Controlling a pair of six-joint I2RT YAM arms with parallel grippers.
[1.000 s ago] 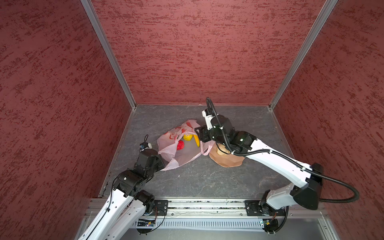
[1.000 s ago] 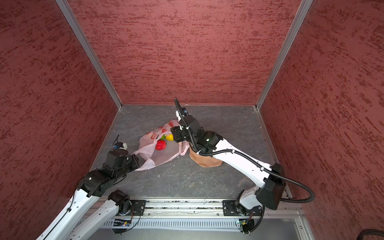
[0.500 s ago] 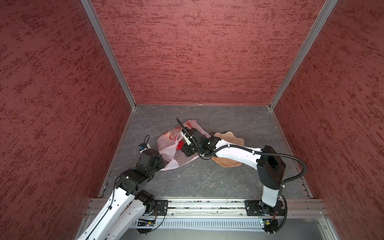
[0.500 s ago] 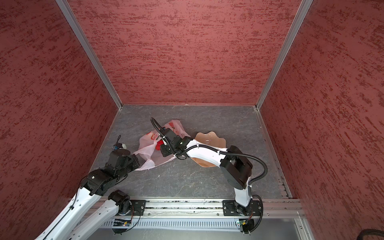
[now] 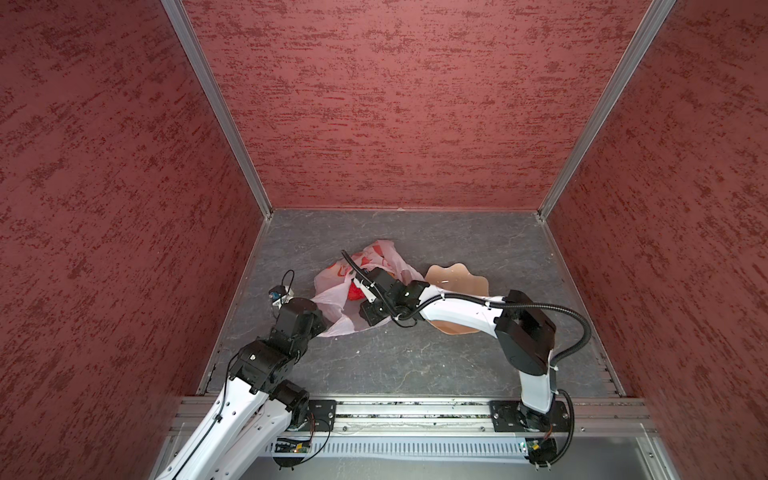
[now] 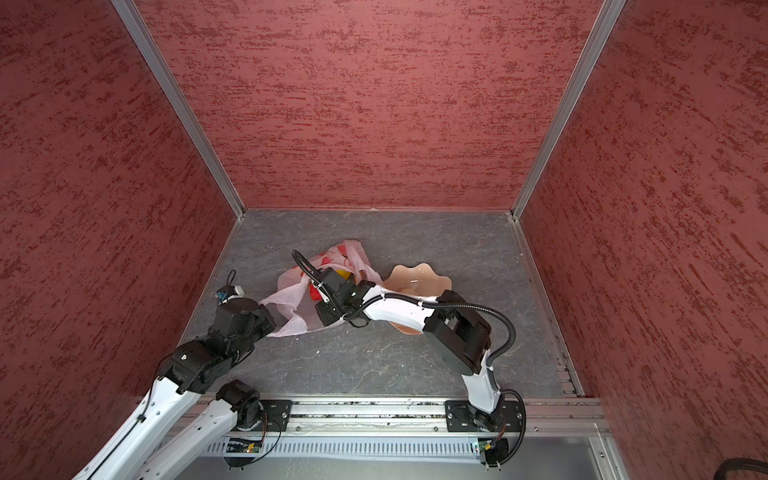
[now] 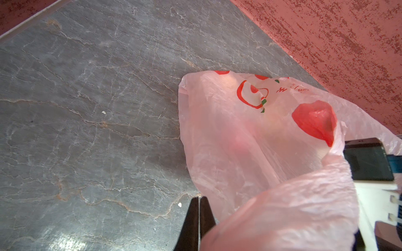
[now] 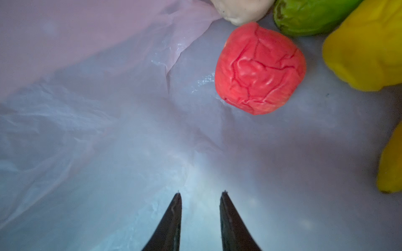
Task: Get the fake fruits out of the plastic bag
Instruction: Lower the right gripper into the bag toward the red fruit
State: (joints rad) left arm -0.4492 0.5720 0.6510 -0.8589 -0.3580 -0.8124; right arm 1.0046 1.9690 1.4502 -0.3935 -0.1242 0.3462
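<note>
The pale-pink plastic bag (image 5: 328,299) (image 6: 286,300) lies on the grey floor, its mouth held up at the near left. My left gripper (image 7: 199,197) (image 5: 322,326) is shut on the bag's edge, and the film (image 7: 228,141) drapes beside it. My right gripper (image 8: 201,193) is inside the bag, open by a narrow gap with nothing between its fingers. Ahead of it lie a red fruit (image 8: 258,69) (image 5: 354,292), a green one (image 8: 311,17), a yellow round one (image 8: 365,47), a banana end (image 8: 391,165) and a beige lump (image 8: 241,8). None touches the fingers.
A peach scalloped bowl (image 5: 457,278) (image 6: 419,277) stands just right of the bag, partly under my right forearm (image 5: 453,311). Red textured walls close in the floor on three sides. A metal rail (image 5: 415,409) runs along the front edge.
My right arm has swung left from over the bowl and gone into the bag's mouth, and its jaws have narrowed. The left gripper has stayed shut on the bag.
</note>
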